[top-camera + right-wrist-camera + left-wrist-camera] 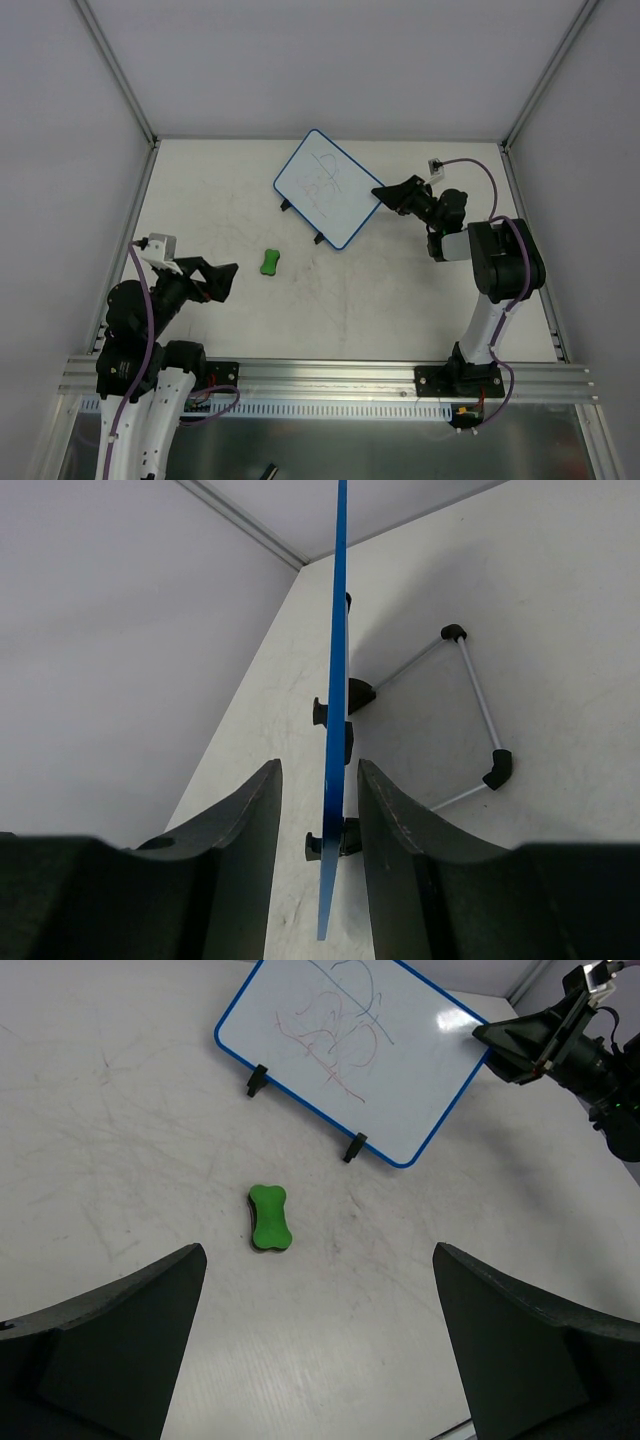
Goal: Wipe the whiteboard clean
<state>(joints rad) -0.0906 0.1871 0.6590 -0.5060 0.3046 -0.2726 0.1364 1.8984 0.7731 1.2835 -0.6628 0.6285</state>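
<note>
The whiteboard (328, 188) is seen at the far part of the table (400, 300), near the middle, and it is turned so that one corner points to the back wall. A thin blue rim is seen all round it. Red and blue scribbles (340, 1030) are drawn on its white face. Two small black feet (258, 1080) are fixed along the edge that faces the left arm. The right gripper (383, 195) is held at the board's right corner. In the right wrist view the board's blue edge (337, 630) is seen end on, between the two black fingers (240, 830). A bit of space can be seen on each side of the edge, so the board is not squeezed and the jaws are kept a little apart around it. A thin grey wire stand (470, 710) with black corner pieces is seen behind the board. The left gripper (228, 282) is held high over the near left part of the table, well apart from the board. Its fingers (110, 1350) are spread wide and nothing is held between them. A small green eraser (270, 1218) is laid flat on the table between the left gripper and the board, and it is touched by neither gripper.
</note>
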